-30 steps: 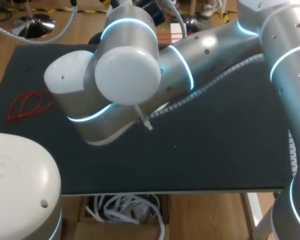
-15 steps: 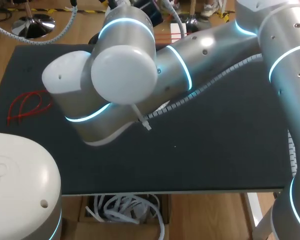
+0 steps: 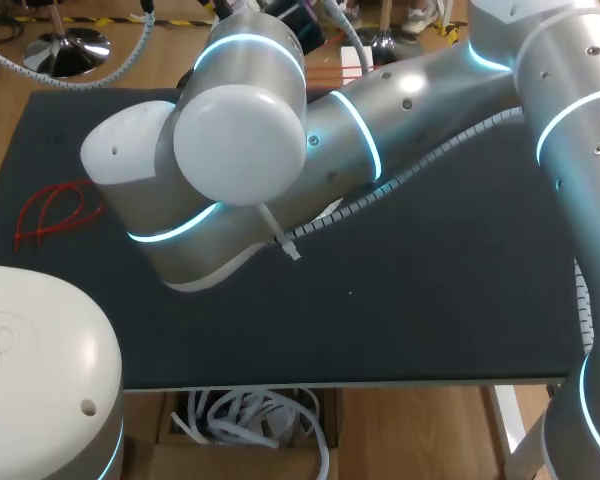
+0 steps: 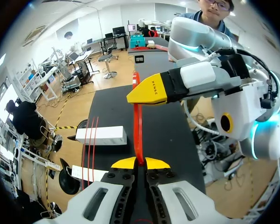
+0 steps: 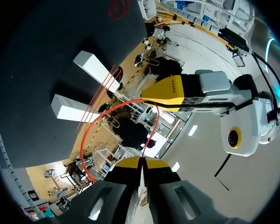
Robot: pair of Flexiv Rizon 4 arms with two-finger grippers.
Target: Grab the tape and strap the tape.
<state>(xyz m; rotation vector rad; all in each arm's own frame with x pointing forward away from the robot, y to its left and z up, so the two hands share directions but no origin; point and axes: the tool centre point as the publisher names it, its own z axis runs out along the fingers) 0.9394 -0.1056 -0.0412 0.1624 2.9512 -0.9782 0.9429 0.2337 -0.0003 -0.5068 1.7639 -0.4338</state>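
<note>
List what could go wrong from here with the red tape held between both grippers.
1. Slip: the left gripper and right gripper each pinch the thin red tape only at their yellow tips, so a pull could free an end.
2. Collision: the two grippers sit close together, so tightening the loop may knock fingers together.
3. The right arm hides both grippers from the head view, so a slip might go unseen there.

Place: robotics lab, bench setup.
Arms: left arm (image 3: 40, 350) and right arm (image 3: 410, 100), silver-white with blue-lit joint rings, over one tabletop (image 3: 430, 300).
Tabletop: covered in a dark mat.
Tooling: left gripper (image 4: 140, 163), right gripper (image 5: 142, 163), yellow-tipped fingers (image 4: 126, 163).
Cabling: ribbed conduit (image 3: 430, 158) along the right arm.
</note>
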